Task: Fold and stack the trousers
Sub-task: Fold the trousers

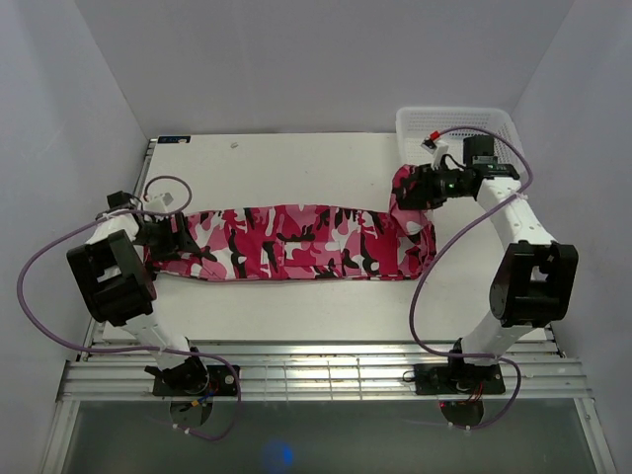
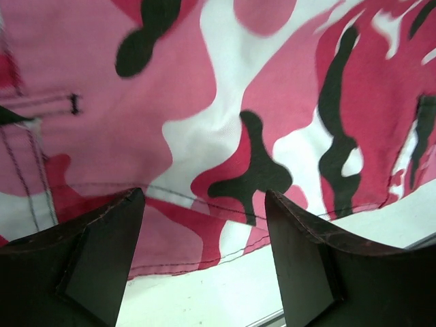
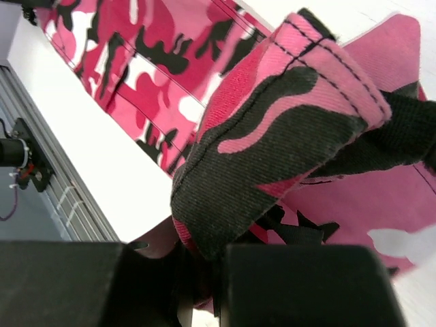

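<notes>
Step in hand: looks to me like the end-to-end fold is on. One end of the trousers [image 1: 296, 242] is picked up and the rest lies flat.

Right gripper [image 1: 420, 188]: clamped shut on the right end of the trousers. The wrist view shows a thick doubled-over wad of cloth with a stitched edge sticking up out of the fingers. That end is lifted off the table [image 1: 296, 163], just in front of the white basket [image 1: 494, 118].

Left gripper [image 2: 204, 204]: fingers spread wide with nothing between them. It hovers low over the left end of the cloth, by its near edge, so released, not gripping.

Where the trousers are: stretched left to right across the middle of the table as one long strip. The left end sits under the left gripper and the right end curls up into the right one.

Next move, my guess: the right arm carries its end over to the left and lays it on the left end. It probably needs enough height that the cloth rolls over instead of dragging and bunching. The left gripper either pins its end or gets out of the way.

How they look: pink, red, white and black camo on a soft woven cloth, with dark stitched seams. They lie mostly flat with a few ripples. Can't tell which end is the waist.
</notes>
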Controlling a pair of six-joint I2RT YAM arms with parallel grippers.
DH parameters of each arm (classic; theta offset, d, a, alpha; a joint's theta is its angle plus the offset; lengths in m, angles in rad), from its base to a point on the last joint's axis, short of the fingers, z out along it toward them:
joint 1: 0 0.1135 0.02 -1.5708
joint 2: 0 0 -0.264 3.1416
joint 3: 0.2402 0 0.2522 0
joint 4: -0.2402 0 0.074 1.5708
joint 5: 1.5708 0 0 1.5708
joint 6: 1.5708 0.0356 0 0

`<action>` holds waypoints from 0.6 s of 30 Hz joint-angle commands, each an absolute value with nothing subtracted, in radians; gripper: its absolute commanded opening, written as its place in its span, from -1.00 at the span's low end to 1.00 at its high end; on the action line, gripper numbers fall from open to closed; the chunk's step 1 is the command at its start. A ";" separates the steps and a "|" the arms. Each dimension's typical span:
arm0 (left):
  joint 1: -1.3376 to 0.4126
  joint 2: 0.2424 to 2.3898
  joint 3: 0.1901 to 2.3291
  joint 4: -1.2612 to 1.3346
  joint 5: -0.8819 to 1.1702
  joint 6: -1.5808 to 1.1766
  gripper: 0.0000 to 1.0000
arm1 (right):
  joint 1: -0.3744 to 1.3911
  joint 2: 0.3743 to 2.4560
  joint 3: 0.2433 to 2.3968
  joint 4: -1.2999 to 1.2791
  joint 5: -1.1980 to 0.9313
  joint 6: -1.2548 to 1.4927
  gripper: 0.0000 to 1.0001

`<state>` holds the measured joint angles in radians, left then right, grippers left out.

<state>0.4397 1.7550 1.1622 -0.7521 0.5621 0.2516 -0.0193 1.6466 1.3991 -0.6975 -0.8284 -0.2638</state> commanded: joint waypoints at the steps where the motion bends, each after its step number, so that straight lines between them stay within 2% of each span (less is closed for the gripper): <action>1: 0.442 1.715 1.091 -0.752 0.543 0.317 0.65 | 0.076 1.658 1.367 -0.434 -0.833 -0.037 -0.85; 10: 0.442 1.635 0.939 -0.703 0.522 0.342 0.64 | 0.305 1.755 1.351 -0.135 -0.729 0.270 -0.85; 18: 0.440 1.649 0.950 -0.696 0.529 0.324 0.65 | 0.442 1.827 1.365 -0.084 -0.692 0.330 -0.85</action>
